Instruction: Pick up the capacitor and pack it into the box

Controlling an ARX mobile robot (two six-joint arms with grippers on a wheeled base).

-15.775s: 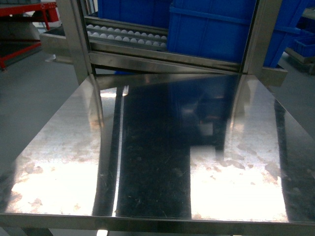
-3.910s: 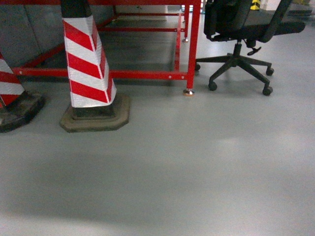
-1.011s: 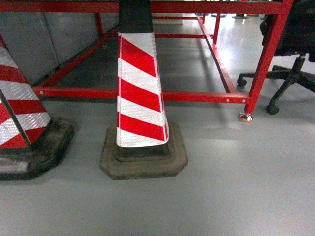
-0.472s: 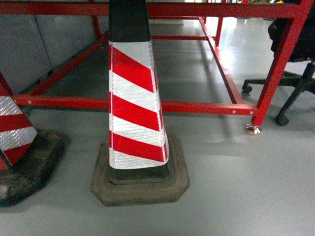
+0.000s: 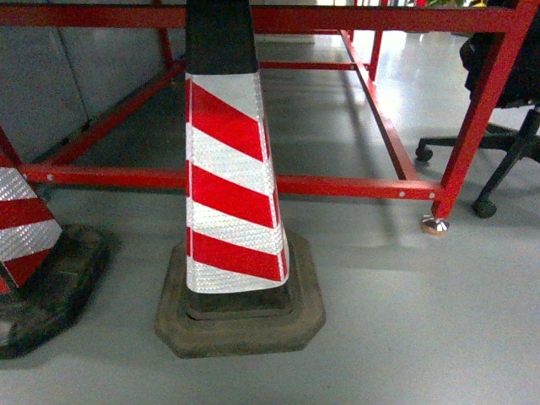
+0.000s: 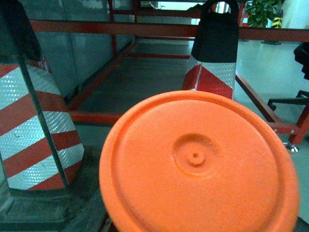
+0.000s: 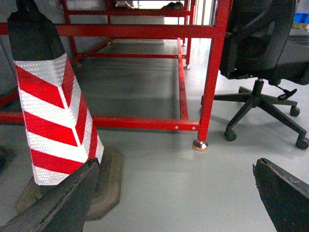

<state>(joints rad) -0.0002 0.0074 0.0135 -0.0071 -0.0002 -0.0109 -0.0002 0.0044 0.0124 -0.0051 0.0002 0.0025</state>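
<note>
A large orange round capacitor (image 6: 198,164), smooth-faced with a small centre dimple, fills the lower left wrist view, hanging above the floor. It covers my left gripper's jaws, so the fingers themselves are hidden behind it. My right gripper (image 7: 176,198) is open, its two dark fingers (image 7: 63,203) spread wide over bare grey floor with nothing between them. The box is out of view. Neither gripper shows in the head view.
A red-and-white striped traffic cone (image 5: 232,186) on a black rubber base stands close ahead, a second cone (image 5: 25,228) at the left. Behind them runs a red steel frame (image 5: 354,186). A black office chair (image 7: 260,43) stands at the right.
The robot has driven from a steel table with blue bins onto open floor. Over the last second the cone has shifted left and come slightly nearer; in the last half second almost nothing moved.
</note>
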